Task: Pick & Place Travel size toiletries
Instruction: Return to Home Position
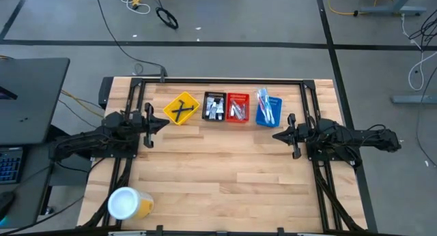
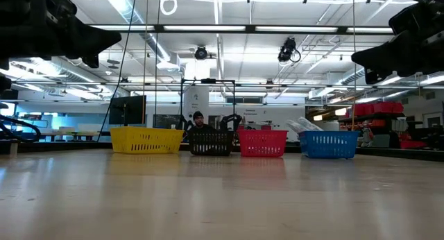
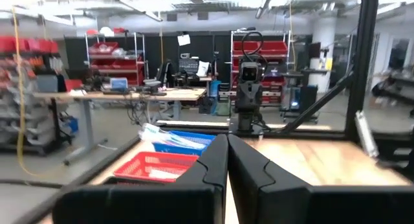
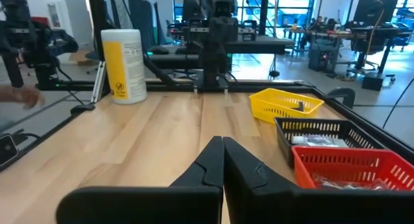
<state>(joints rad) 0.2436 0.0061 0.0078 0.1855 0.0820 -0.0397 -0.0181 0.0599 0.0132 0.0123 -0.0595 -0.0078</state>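
- The left arm reaches in from the 9 o'clock edge of the counter [image 1: 225,174]. The left tool [image 1: 158,123] points toward 3 o'clock and sits near the yellow basket [image 1: 182,108], at its 8 o'clock side, not touching it.
- In the left wrist view, the left tool's fingers [image 3: 210,169] are pressed together with nothing between them.
- The right arm comes in from the 3 o'clock edge. The right tool [image 1: 280,135] points toward 9 o'clock and sits near the blue basket [image 1: 268,112], at its 5 o'clock side, apart from it.
- In the right wrist view, the right tool's fingers [image 4: 208,164] are likewise closed and empty.
- In the low view both arms hang high, well clear of the counter top.
- Four baskets stand in a row along the 12 o'clock edge. From 9 toward 3 o'clock they are the yellow basket, the black basket [image 1: 214,106], the red basket [image 1: 237,108] and the blue basket.
- The yellow basket holds two dark razors [image 1: 181,110], crossed like an X.
- The black basket holds white tubes [image 1: 213,109] among silvery bits.
- The red basket holds silvery pieces [image 1: 238,111] that are too small to tell apart.
- The blue basket holds blue-white toothbrushes [image 1: 263,99], which lean out over its rim toward 12 o'clock.
- A yellow jar [image 1: 126,203] with a white lid stands upright near the 7 o'clock corner, well apart from the baskets.
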